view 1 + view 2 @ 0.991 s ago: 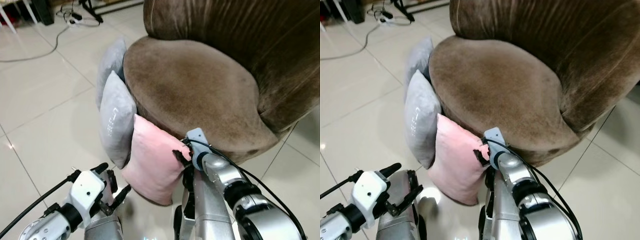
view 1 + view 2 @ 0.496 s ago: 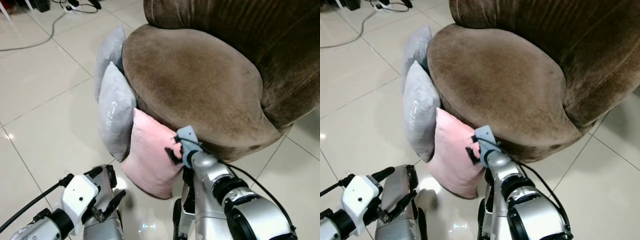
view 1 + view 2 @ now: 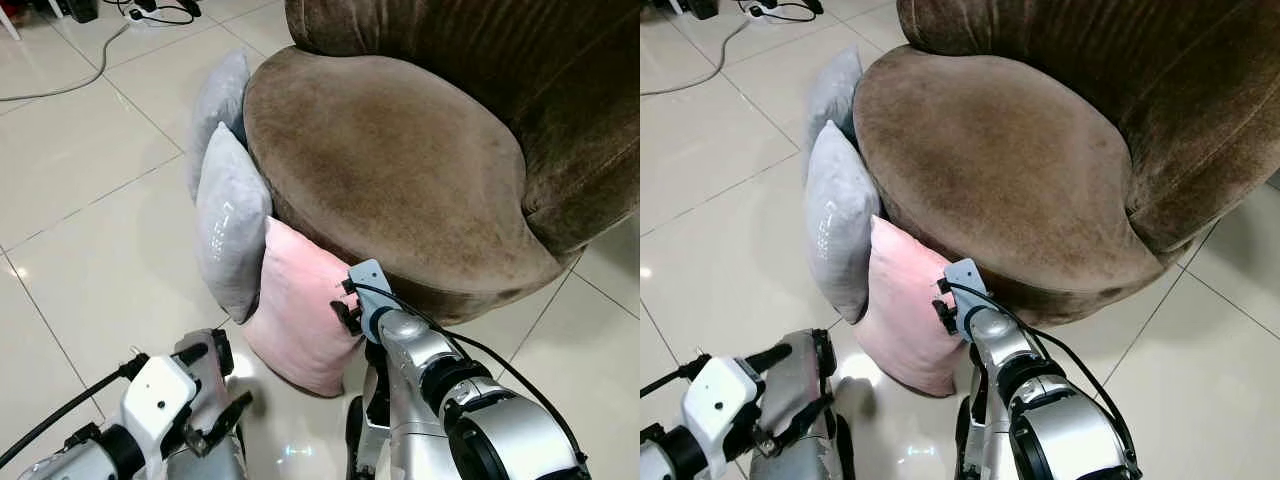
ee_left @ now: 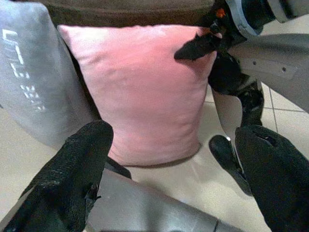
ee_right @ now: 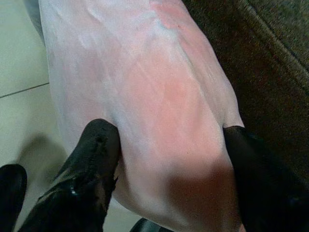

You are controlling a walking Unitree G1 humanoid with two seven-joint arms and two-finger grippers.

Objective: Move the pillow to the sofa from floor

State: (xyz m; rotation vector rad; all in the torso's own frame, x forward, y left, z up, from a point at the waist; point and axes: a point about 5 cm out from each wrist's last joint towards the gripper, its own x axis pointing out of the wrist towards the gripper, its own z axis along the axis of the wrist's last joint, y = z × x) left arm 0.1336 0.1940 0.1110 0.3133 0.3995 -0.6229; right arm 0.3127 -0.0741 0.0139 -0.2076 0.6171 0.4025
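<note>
Pink pillow (image 3: 300, 310): stood on edge on the floor, leaned against the front base of the sofa; its upper corner is reached by the right gripper. A grey pillow is touched along its left side.

Sofa (image 3: 400, 170): a round brown velvet seat with a high curved back; the seat cushion is seen bare and slightly worn in tone toward the middle.

Grey pillow, nearer (image 3: 232, 225): stood upright against the sofa base, just beside the pink pillow; pale lettering is carried on its face, readable in part as "LITTLE".

Grey pillow, farther (image 3: 222, 105): tucked behind the nearer one, also leaned on the sofa's side.

Right gripper (image 5: 169, 159): placed at the top right edge of the pink pillow, close under the seat rim. In the right wrist view its two black fingers (image 5: 94, 150) are seen spread to either side of the pillow's edge, with fabric bulging between them; contact is made by both, but a firm pinch is not shown, so the fingers are recorded as parted around the pillow.

Left gripper (image 4: 178, 174): held low over the floor, near the pillow's lower left and apart from it. Its fingers (image 4: 79, 164) are spread wide, with nothing between them.

Floor (image 3: 90, 200): glossy pale tiles with dark grout lines.

Cable (image 3: 70, 85): a pale cord laid across the tiles at the far left, well apart from the pillows.
</note>
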